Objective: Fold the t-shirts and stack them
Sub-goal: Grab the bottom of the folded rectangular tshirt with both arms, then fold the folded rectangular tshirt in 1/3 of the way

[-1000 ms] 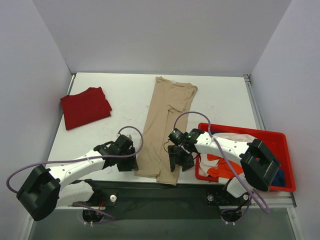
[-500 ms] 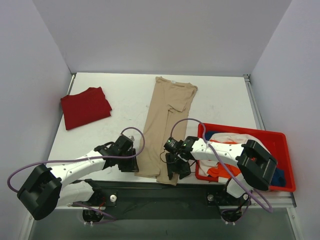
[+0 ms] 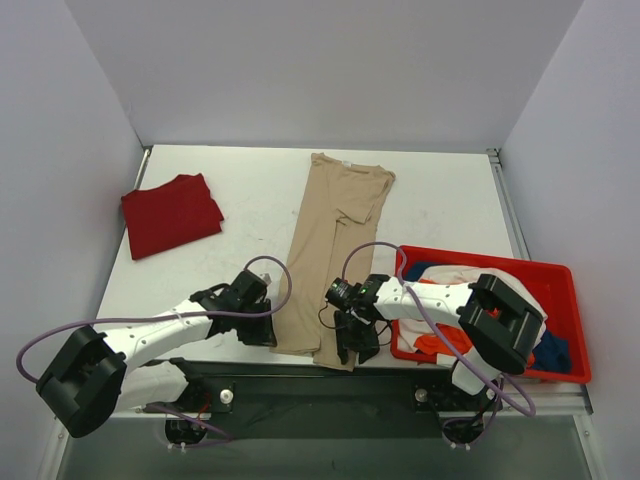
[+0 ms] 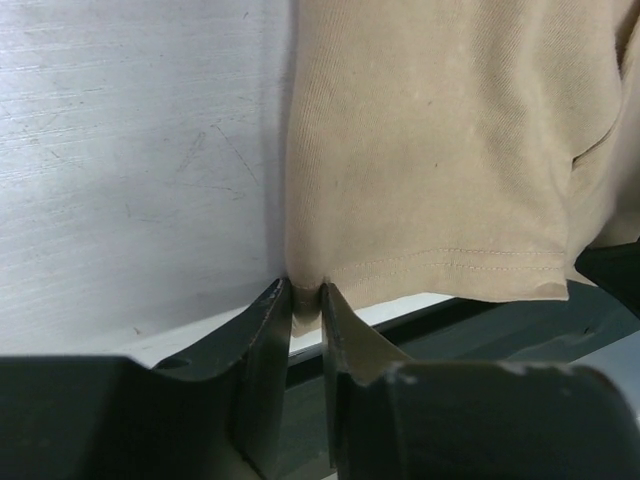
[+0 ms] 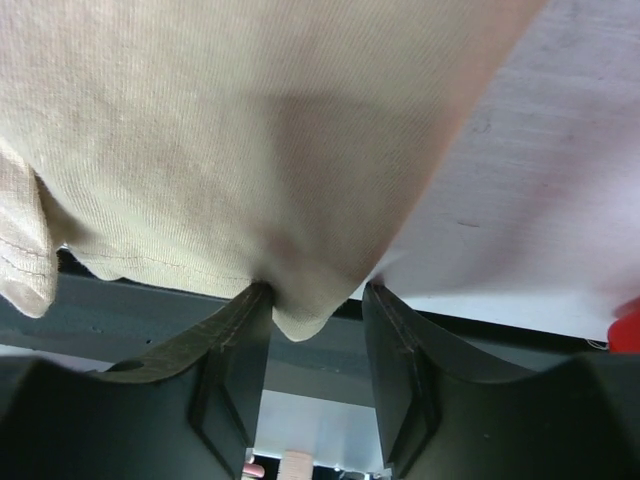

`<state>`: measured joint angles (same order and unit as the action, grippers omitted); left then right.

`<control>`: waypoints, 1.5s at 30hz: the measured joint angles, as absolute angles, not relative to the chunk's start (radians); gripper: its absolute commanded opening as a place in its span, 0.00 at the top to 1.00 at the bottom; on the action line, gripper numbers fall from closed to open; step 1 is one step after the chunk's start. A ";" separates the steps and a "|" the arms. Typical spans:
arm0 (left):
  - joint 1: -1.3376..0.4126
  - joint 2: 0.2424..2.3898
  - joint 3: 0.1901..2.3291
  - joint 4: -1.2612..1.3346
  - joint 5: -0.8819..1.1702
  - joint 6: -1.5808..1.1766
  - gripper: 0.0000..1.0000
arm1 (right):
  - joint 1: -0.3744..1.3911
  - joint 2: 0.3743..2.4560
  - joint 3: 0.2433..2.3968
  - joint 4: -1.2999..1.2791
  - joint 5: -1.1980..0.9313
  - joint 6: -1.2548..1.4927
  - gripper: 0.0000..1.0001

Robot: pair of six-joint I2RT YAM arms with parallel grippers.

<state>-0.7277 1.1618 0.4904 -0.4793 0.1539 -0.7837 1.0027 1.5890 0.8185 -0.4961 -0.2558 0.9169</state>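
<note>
A long beige t-shirt [image 3: 335,240] lies folded lengthwise down the middle of the table, its hem at the near edge. My left gripper [image 3: 270,335] is at the hem's left corner. In the left wrist view that gripper [image 4: 305,290] is shut on a pinch of the beige t-shirt [image 4: 430,150]. My right gripper [image 3: 350,345] is at the hem's right corner. In the right wrist view it [image 5: 315,295] stands open, and a corner of the beige t-shirt [image 5: 230,130] hangs between the fingers, touching only the left finger [image 5: 240,320]. A dark red t-shirt [image 3: 172,213] lies folded at the far left.
A red bin [image 3: 560,270] stands at the near right, right beside my right arm. It holds white [image 3: 470,278], orange [image 3: 440,345] and blue [image 3: 550,352] cloth. The table's near edge runs just under both grippers.
Both grippers have narrowed; the left has closed on the hem corner. The right gripper has slid toward the near edge, onto the hem's right corner.
</note>
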 measured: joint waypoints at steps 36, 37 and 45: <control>-0.732 1.032 0.609 -0.756 0.196 -0.750 1.00 | 1.079 1.483 0.877 -0.664 -0.330 0.941 1.00; -0.732 1.022 0.626 -0.772 0.199 -0.750 1.00 | 1.082 1.468 0.891 -0.682 -0.330 0.947 1.00; -0.731 0.993 0.807 -0.839 0.210 -0.756 1.00 | 1.063 1.368 1.085 -0.851 -0.278 0.971 1.00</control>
<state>-0.7315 0.9932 0.8074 -0.8387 0.2104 -0.7563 1.0626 1.3678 1.0855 -0.8509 -0.2775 0.9707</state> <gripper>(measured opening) 0.126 0.065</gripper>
